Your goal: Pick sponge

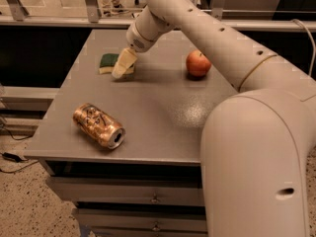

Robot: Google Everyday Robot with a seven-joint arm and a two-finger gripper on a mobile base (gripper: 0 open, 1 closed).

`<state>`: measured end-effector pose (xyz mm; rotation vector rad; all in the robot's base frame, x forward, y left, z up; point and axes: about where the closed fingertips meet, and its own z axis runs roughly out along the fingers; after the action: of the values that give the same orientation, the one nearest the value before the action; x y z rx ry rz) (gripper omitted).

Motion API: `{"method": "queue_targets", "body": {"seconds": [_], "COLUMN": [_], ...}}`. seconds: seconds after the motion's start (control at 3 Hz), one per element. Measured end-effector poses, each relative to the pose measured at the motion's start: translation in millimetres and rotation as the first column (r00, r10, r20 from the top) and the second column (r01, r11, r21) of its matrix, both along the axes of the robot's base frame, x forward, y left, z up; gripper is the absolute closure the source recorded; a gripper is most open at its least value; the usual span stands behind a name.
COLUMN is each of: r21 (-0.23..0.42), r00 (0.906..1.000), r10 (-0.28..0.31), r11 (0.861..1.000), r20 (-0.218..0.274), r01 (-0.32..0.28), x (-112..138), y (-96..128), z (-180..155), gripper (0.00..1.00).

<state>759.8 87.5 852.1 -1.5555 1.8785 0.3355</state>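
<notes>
The sponge lies flat on the grey table at the far left, dark green top over pale yellow foam. My gripper hangs from the white arm just over the sponge's right end and covers part of it. Its cream fingers point down and left, with the tips at the sponge's front right edge.
A red apple sits at the back right of the table. A copper-coloured can lies on its side near the front left edge. My arm's large white link fills the right foreground. Drawers are below the tabletop.
</notes>
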Motion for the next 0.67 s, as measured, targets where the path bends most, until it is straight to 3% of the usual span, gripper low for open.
{"method": "queue_targets", "body": {"seconds": [0.33,0.67], "r21": [0.043,0.12], "r00": [0.998,0.9941], "r10": [-0.022,-0.006], "r11": [0.999,0.993], "r20": [-0.059,-0.109], "r01": [0.025,0.019], "x": [1,-10], "y": [-7,-15], "z": [-3,5], "gripper": [0.43,0.76]}}
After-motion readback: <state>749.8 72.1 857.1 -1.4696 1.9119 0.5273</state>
